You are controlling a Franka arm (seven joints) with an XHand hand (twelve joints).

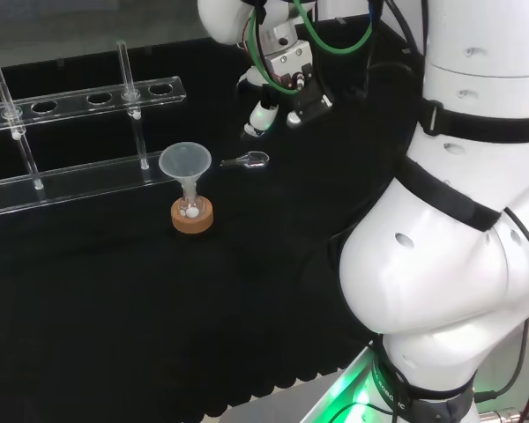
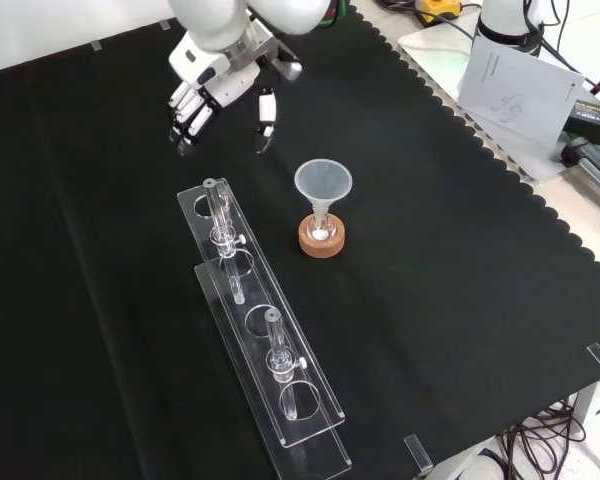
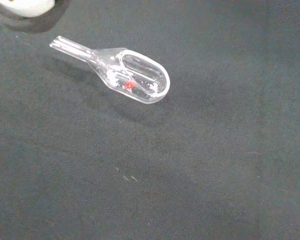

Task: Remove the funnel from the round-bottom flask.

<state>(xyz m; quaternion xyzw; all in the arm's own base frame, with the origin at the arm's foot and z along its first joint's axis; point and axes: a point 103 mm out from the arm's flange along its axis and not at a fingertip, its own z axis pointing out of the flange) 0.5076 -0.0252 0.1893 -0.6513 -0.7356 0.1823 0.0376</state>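
One funnel stood upright with its stem down the neck of a small flask, which sat in a cork ring near the middle of the black cloth, just in front of a clear tube rack in the head view. The hand hung above the cloth, well apart from the funnel, its fingers loosely extended and holding nothing. A clear scoop with a few specks in it lay on the cloth below the palm. The funnel looked light, thin-walled and smooth, likely slippery and easy to tip. Its wide cone rim seemed the best place to pinch, lifting straight up so the stem cleared the neck without dragging the flask off its ring.
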